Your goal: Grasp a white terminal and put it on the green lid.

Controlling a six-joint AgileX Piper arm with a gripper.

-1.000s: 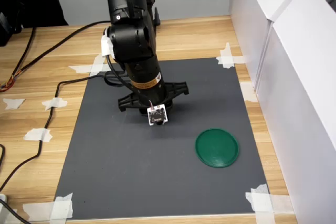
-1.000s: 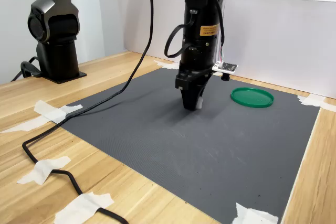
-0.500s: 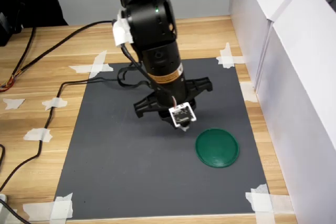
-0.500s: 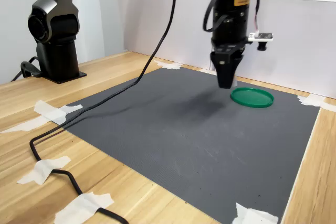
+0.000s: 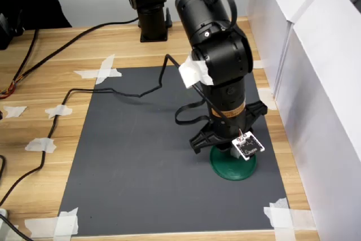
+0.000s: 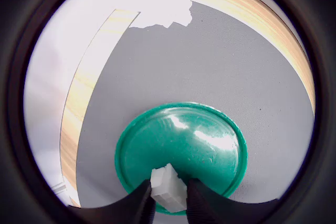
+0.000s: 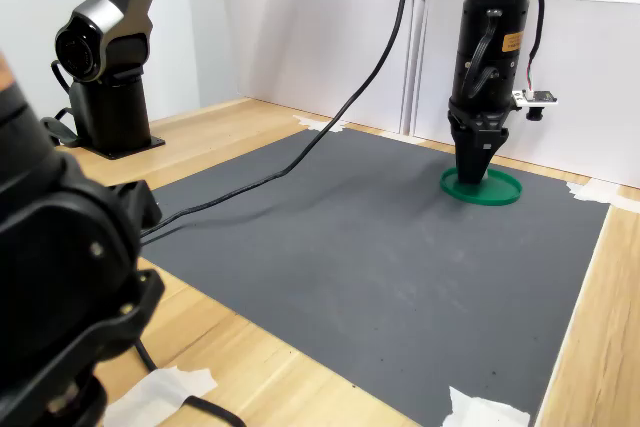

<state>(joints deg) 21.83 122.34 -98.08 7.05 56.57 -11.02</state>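
Observation:
The green lid (image 5: 236, 167) (image 7: 497, 188) (image 6: 184, 150) lies on the dark mat near the first exterior view's right edge. My gripper (image 6: 169, 200) (image 7: 471, 178) points straight down over the lid, just above its surface. In the wrist view a small white terminal (image 6: 168, 188) sits pinched between the two dark fingers, over the lid's near rim. In the second exterior view the terminal is hidden by the arm and the fingers. In the first exterior view the small white camera board partly covers the gripper tips.
The grey mat (image 5: 141, 156) is taped to a wooden table (image 5: 51, 71). White panels (image 5: 316, 83) stand close along the first exterior view's right. A black cable (image 5: 113, 91) trails over the mat. The arm's base (image 7: 105, 97) stands at the second exterior view's left.
The arm has swung from the mat's middle across to the green lid and come down over it, with the gripper still shut.

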